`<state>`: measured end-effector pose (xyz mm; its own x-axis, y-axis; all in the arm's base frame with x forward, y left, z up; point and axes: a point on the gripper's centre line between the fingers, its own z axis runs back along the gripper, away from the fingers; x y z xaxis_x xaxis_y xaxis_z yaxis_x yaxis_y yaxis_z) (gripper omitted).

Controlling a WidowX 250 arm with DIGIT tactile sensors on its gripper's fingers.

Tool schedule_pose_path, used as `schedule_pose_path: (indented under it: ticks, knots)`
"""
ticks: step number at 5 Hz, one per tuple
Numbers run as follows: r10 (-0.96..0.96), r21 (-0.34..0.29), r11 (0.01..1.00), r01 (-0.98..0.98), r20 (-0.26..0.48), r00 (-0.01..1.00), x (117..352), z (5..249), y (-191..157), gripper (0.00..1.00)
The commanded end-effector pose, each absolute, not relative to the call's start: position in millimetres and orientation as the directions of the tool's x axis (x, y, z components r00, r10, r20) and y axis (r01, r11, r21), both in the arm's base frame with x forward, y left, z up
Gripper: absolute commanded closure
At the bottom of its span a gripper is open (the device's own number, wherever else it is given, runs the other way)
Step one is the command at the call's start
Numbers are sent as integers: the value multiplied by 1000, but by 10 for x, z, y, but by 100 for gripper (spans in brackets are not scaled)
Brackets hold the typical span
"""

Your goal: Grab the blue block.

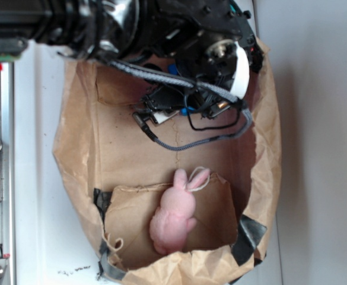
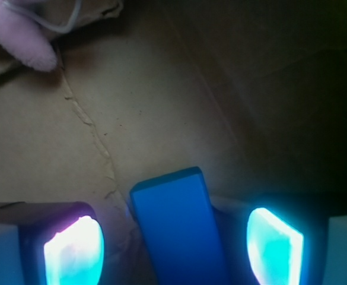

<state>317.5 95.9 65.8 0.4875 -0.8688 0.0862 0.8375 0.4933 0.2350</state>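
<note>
Now at closing step: gripper (image 2: 173,249) spread apart, fingers (image 2: 73,252) each side of blue block (image 2: 176,228), not touching. Block lies on cardboard box (image 2: 161,107) floor, at 6 o'clock in wrist view; bunny (image 2: 19,29) at 11 o'clock. Advice: centre, descend slightly, squeeze evenly across narrow sides.

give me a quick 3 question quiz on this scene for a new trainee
1. True or false: the gripper is already shut on the blue block.
2. Multiple choice: in the wrist view, the blue block lies A) between the gripper's fingers, B) on top of the pink bunny, C) outside the brown paper bag.
3. Short answer: what surface does the pink bunny lie on?

Key
1. False: gaps show on both sides of the block.
2. A.
3. The floor of the brown paper bag, apart from the block.
</note>
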Motion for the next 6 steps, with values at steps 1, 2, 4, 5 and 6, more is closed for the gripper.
schedule_pose_path:
  ticks: [1, 2, 4, 5, 6]
  knots:
    - [-899, 319, 430, 845, 61, 434, 3246, 698, 1137, 0]
    - [-914, 322, 394, 861, 42, 402, 3222, 614, 1140, 0]
    - [-928, 291, 363, 885, 30, 371, 3301, 435, 1049, 0]
    - [-932, 257, 354, 899, 14, 363, 3307, 332, 1018, 0]
    - [-926, 245, 374, 895, 36, 377, 3293, 342, 1023, 0]
